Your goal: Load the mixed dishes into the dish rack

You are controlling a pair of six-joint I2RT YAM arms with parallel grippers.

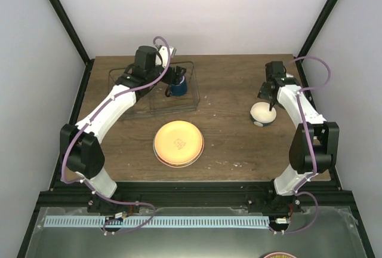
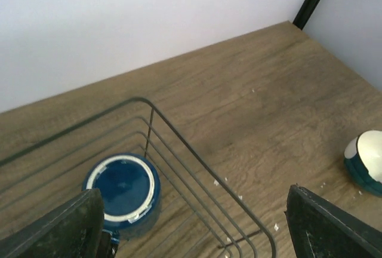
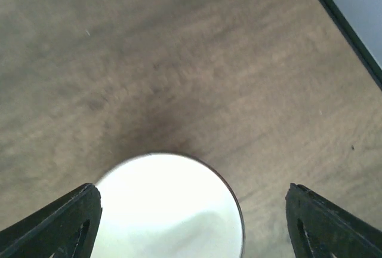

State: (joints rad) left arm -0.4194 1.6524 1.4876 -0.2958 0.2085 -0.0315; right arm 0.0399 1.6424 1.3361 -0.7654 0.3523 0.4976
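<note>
Left gripper (image 2: 194,228) spread wide, dark blue mug (image 2: 122,187) by its left finger; right gripper (image 3: 191,216) spread wide, white bowl (image 3: 170,207) between its fingers.

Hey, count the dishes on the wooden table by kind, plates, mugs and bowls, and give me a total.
Plates: 1, the orange-yellow plate
Mugs: 1, the dark blue mug, inside the dish rack
Bowls: 1, the white-and-teal bowl
Total: 3

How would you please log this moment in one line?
left gripper: open above dish rack | mug: in dish rack | right gripper: open over bowl | orange plate: on table
</note>
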